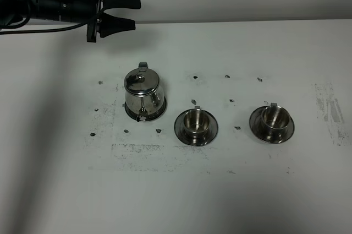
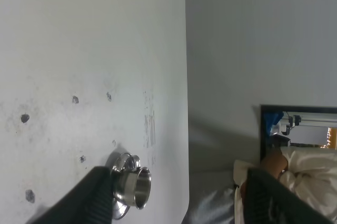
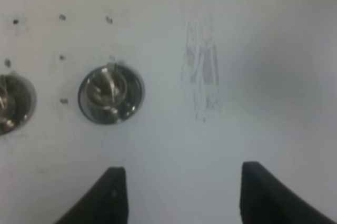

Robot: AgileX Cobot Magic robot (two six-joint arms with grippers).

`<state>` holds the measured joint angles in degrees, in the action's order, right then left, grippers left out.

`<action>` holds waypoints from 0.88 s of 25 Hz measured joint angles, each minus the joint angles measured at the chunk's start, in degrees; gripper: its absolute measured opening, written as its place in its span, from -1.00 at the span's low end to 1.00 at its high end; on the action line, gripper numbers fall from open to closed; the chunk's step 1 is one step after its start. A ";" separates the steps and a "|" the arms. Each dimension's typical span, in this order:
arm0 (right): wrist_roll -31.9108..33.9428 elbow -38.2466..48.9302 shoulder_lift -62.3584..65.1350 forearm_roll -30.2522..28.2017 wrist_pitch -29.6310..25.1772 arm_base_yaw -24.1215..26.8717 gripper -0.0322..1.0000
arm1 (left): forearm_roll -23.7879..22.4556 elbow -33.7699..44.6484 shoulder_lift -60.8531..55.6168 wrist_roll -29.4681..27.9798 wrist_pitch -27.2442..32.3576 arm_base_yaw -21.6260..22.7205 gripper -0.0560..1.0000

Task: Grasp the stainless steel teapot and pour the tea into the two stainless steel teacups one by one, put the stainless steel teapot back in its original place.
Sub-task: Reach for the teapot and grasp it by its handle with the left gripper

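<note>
The stainless steel teapot (image 1: 144,92) stands upright left of centre on its round saucer (image 1: 161,111), spout towards the table front. The two stainless steel teacups sit on their saucers to its right, one in the middle (image 1: 196,125) and one further right (image 1: 271,122). My left gripper (image 1: 136,15) is open and empty, high above the back left of the table, behind the teapot. The left wrist view shows one teacup (image 2: 132,185) beside a fingertip (image 2: 93,198). My right gripper (image 3: 184,197) is open and empty; its view shows the right teacup (image 3: 110,94) and part of the other (image 3: 11,104).
The white table (image 1: 176,190) carries small dark marks around the teaware and a scuffed patch (image 1: 330,113) near its right side. A wall stands behind the table. Off the table's end, the left wrist view shows a dark frame and pale cloth (image 2: 305,161).
</note>
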<state>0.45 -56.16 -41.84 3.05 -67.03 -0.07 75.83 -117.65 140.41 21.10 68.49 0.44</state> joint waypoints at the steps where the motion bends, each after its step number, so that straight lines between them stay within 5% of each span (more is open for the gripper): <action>1: 0.00 2.67 3.04 0.00 0.26 0.00 -0.05 | 0.00 0.00 0.00 0.00 0.00 0.00 0.12; 10: 0.26 14.30 28.83 -0.98 7.26 0.00 -0.07 | 0.00 0.00 0.00 0.06 0.00 0.00 0.12; 22: 0.01 19.82 38.41 -0.47 3.31 0.00 -0.13 | -1.17 0.00 0.00 0.12 0.00 0.00 0.12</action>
<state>0.46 -36.34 -3.43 2.58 -63.72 -0.07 74.67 -117.65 140.41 21.21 68.49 0.44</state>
